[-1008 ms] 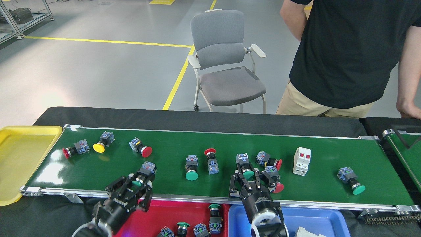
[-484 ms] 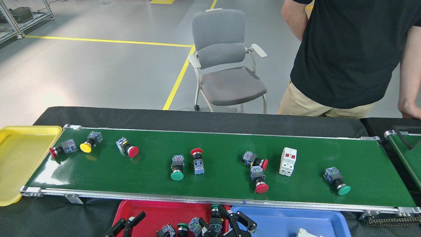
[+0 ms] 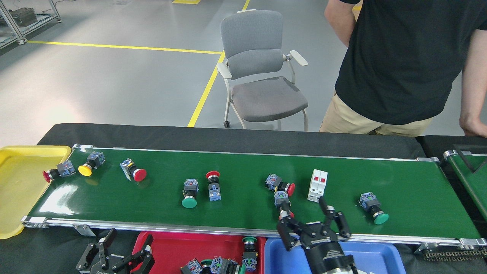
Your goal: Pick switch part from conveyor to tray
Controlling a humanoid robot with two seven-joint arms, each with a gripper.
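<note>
Right hand (image 3: pixel 307 214): fingers spread wide, empty, raised over near edge of conveyor (image 3: pixel 243 167); wrist cut off by bottom frame edge. One finger covers most of the cap of the near red switch part (image 3: pixel 282 198), so only its blue-grey body and bits of red show; contact between finger and part cannot be told.

Left hand (image 3: pixel 122 247): fingers apart, empty, low over black bench (image 3: pixel 57 247) at left of red tray (image 3: pixel 182 247); lower body cut off by frame.

Switch parts on belt, left to right:
- small red one (image 3: pixel 57 172) overhanging left belt end above yellow tray (image 3: pixel 19 182)
- yellow-capped one (image 3: pixel 90 164) just beside it
- red-capped one (image 3: pixel 132 172)
- green-capped one (image 3: pixel 189 193) and upright-looking red one (image 3: pixel 214 185), near each other
- red-capped one (image 3: pixel 280 184), close to the partly hidden part
- white breaker block (image 3: pixel 317 185), just far of right hand
- green-capped one (image 3: pixel 373 207), near right end

Trays: red tray holds several switch parts, mostly cropped at bottom edge; blue tray (image 3: pixel 374 255) largely hidden behind right hand. Yellow tray cut off at left.

Second green belt (image 3: pixel 470 175) seen only as a corner at right.

Open room: bare belt between parts at centre and along far rail; far right stretch of belt bare.

Behind bench: grey chair (image 3: pixel 258 72); person (image 3: pixel 403 64) in black shirt, head out of frame.
</note>
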